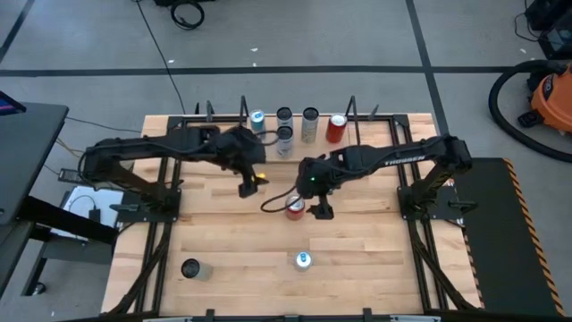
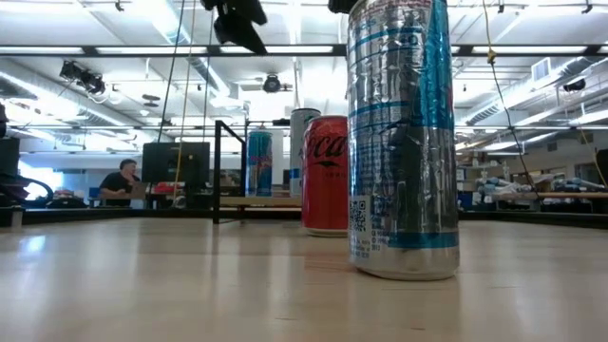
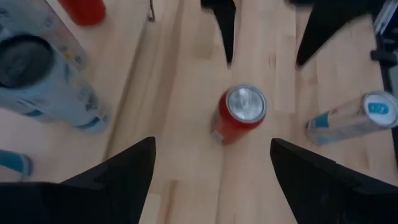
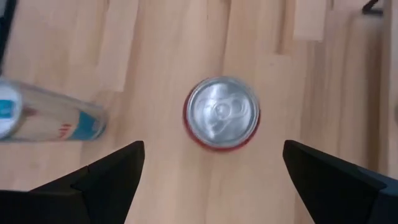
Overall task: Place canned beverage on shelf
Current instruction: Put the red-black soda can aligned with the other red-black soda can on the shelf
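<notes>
A red cola can (image 1: 295,208) stands upright on its base near the middle of the wooden table; it also shows in the low view (image 2: 326,176). My right gripper (image 4: 212,149) is open and hangs above it, its fingers wide to either side of the can's silver top (image 4: 222,113) and clear of it. My left gripper (image 1: 248,183) is open and empty, raised above the table to the can's left, and looks down at the can (image 3: 242,113). The light wood shelf (image 1: 315,145) with black rod uprights stands at the far edge and holds several upright cans.
A slim silver-blue can (image 1: 303,260) stands toward the near edge and fills the low view (image 2: 404,142). A dark-topped can (image 1: 190,268) stands at the near left. On the shelf are a blue can (image 1: 257,119) and a red can (image 1: 336,128).
</notes>
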Robot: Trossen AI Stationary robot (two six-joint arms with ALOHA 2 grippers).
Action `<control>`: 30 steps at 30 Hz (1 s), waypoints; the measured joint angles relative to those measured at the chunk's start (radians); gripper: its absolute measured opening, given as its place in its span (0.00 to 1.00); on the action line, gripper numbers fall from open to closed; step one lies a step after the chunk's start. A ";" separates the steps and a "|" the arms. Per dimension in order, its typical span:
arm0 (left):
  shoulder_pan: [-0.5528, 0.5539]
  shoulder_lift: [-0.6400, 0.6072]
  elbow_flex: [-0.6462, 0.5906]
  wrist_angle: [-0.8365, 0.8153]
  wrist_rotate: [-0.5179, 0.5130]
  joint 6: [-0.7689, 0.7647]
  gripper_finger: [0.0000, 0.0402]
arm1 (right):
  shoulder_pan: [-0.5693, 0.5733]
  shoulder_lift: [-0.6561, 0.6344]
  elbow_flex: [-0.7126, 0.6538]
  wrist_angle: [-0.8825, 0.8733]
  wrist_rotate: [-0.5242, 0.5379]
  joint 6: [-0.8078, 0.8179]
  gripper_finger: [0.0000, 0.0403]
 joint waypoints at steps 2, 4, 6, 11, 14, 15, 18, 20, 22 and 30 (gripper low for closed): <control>0.011 -0.021 0.000 -0.011 -0.002 0.007 0.79 | 0.010 0.000 -0.031 0.047 0.030 -0.024 0.97; 0.021 -0.036 0.000 -0.017 -0.002 0.016 0.79 | 0.017 0.000 -0.056 0.087 0.052 -0.036 0.97; 0.029 -0.051 -0.007 -0.023 -0.010 0.025 0.79 | 0.021 -0.001 -0.084 0.158 0.062 -0.048 0.97; 0.032 -0.097 -0.086 -0.018 -0.075 0.011 0.79 | 0.034 -0.001 -0.142 0.281 0.076 -0.057 0.97; 0.032 -0.130 -0.145 0.008 -0.086 -0.004 0.79 | 0.040 -0.001 -0.178 0.331 0.108 -0.057 0.97; 0.032 -0.144 -0.168 0.025 -0.086 -0.006 0.79 | 0.043 0.000 -0.186 0.339 0.110 -0.057 0.97; 0.032 -0.172 -0.230 0.084 -0.090 -0.007 0.79 | 0.046 0.000 -0.212 0.393 0.114 -0.056 0.97; 0.035 -0.190 -0.259 0.101 -0.090 -0.007 0.79 | 0.051 0.000 -0.227 0.406 0.114 -0.056 0.97; 0.037 -0.207 -0.281 0.132 -0.090 -0.008 0.79 | 0.053 0.000 -0.234 0.434 0.130 -0.057 0.97; 0.038 -0.229 -0.367 0.302 -0.090 0.002 0.79 | 0.052 -0.001 -0.300 0.518 0.176 -0.057 0.97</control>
